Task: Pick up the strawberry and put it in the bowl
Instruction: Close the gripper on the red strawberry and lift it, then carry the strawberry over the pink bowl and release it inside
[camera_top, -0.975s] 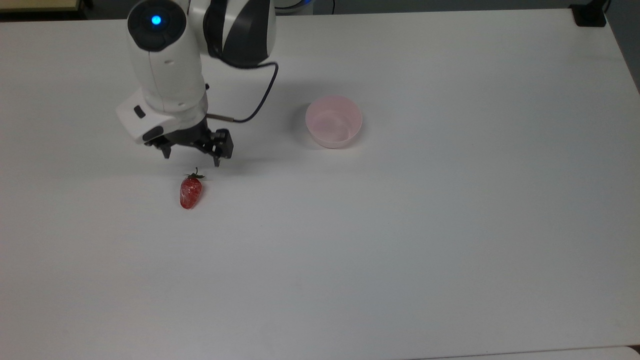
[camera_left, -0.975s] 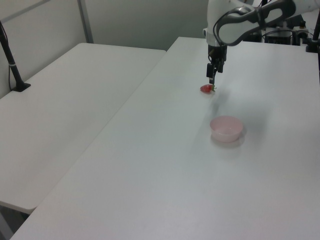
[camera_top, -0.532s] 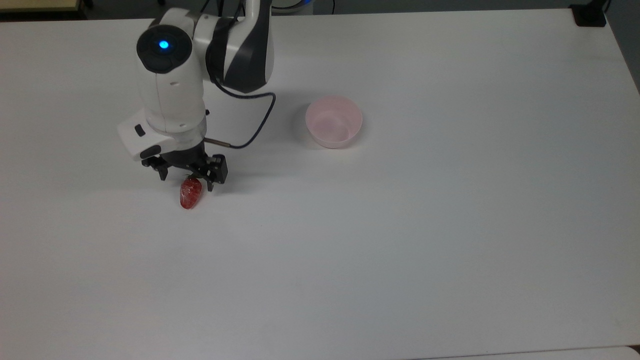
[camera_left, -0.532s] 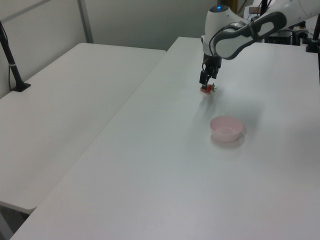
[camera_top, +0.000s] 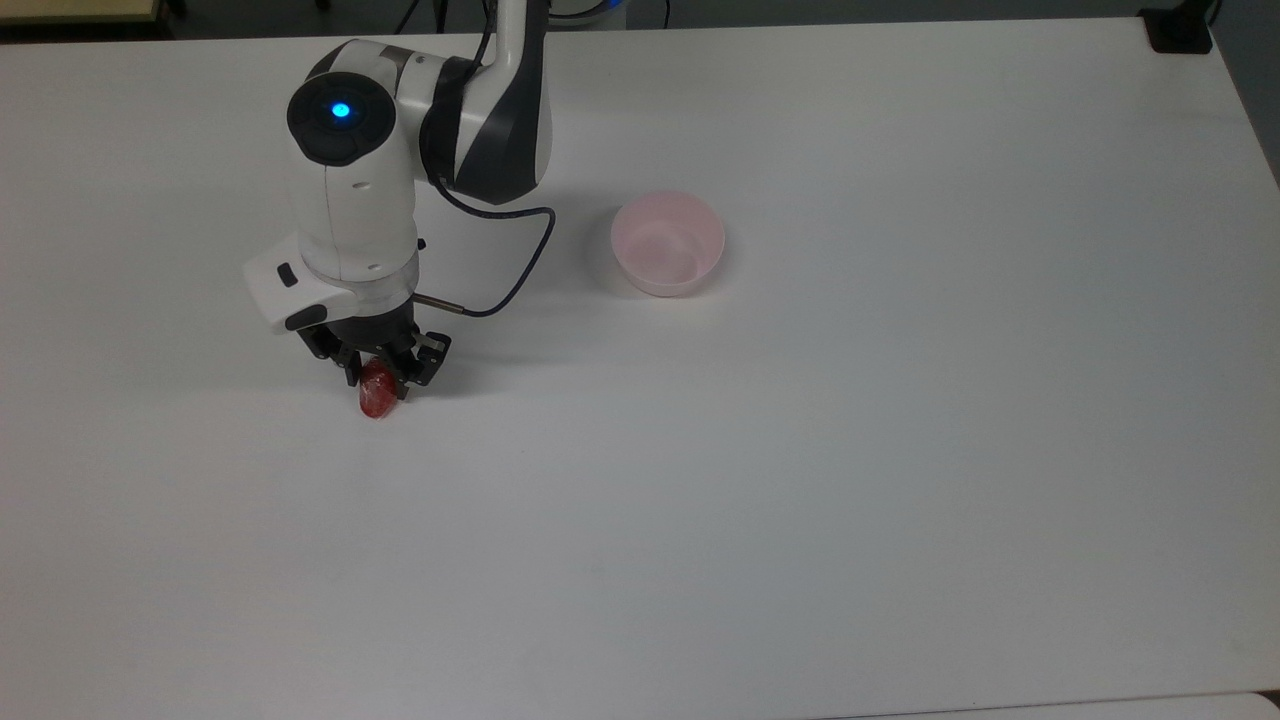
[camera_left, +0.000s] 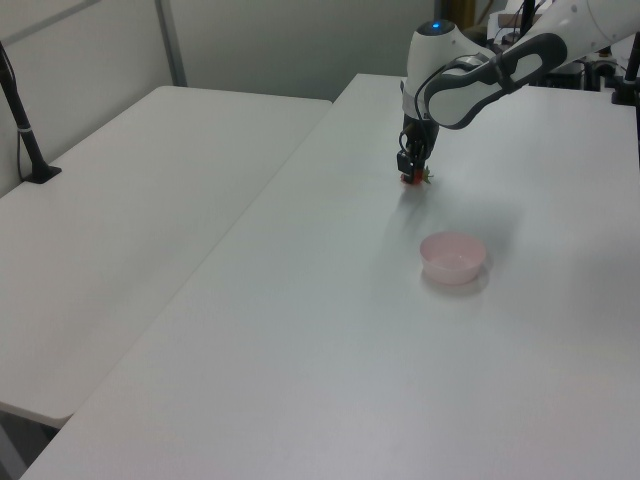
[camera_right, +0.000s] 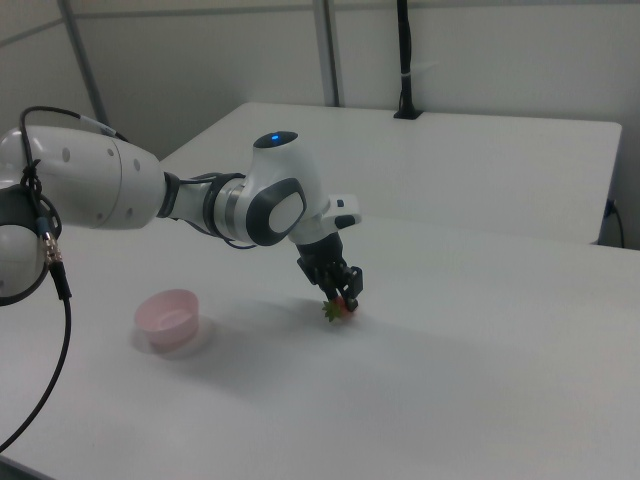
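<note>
The glossy red strawberry (camera_top: 376, 401) lies on the white table (camera_top: 800, 500), left of centre in the top view. My gripper (camera_top: 380, 380) has come down over it, one finger on each side, with the jaws drawn in against the fruit. Its green cap pokes out beside the fingers in the right view, where the strawberry (camera_right: 347, 306) rests under the gripper (camera_right: 343, 297). The pale pink bowl (camera_top: 668, 243) stands empty, well to the top view's right of the gripper. In the left view the gripper (camera_left: 408, 176) and strawberry (camera_left: 410, 181) are beyond the bowl (camera_left: 453, 258).
A black cable (camera_top: 510, 270) loops from the wrist toward the bowl's side. A second white table (camera_left: 130, 230) adjoins on the left view's left, with a black post (camera_left: 25, 130) on it. A black block (camera_top: 1180, 30) sits at the table's far right corner in the top view.
The gripper dropped from just behind the strawberry to straddle it, and its fingers narrowed around the fruit. The strawberry and bowl have stayed in place.
</note>
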